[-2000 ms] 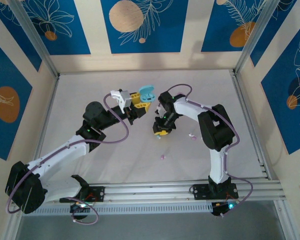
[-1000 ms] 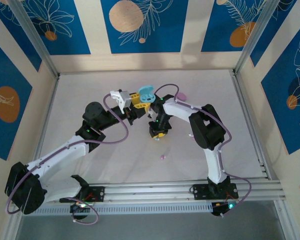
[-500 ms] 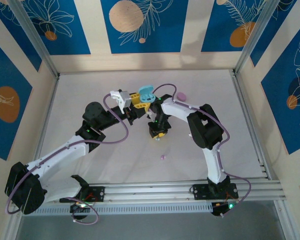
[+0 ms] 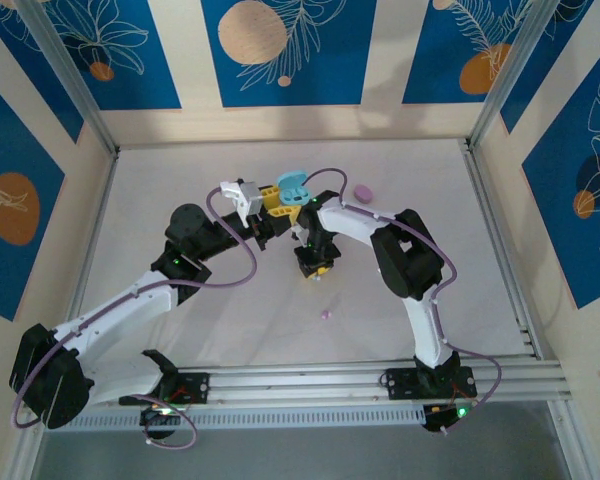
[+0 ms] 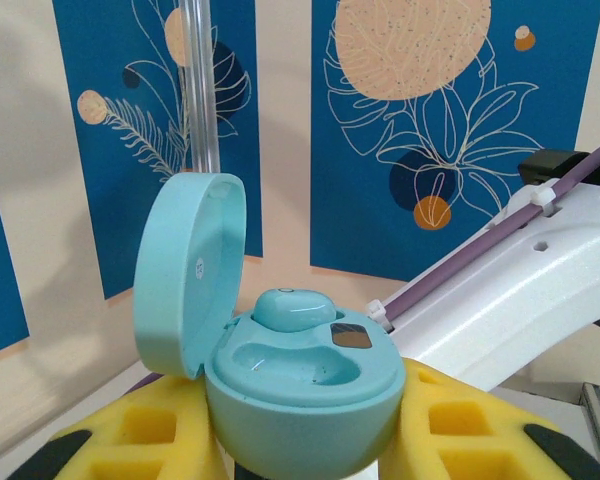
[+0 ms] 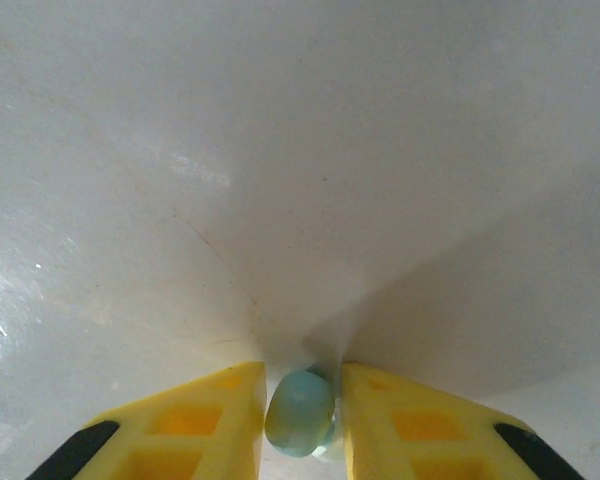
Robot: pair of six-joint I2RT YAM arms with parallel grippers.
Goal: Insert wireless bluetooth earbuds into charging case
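Pinches a pale blue earbud (image 6: pixel 300 412) between the yellow fingers (image 6: pixel 220 400) of the right gripper (image 6: pixel 304 385), drawn narrow, close to the white table (image 6: pixel 280 150). Clamps the open charging case (image 5: pixel 300 395) in the left gripper (image 5: pixel 300 440) — lid (image 5: pixel 190 270) tilted up at left, a second blue bud (image 5: pixel 292 308) seated in the far socket, near socket hollow. Leaves one pink bud (image 4: pixel 325 314) loose on the table, nearer the bases.
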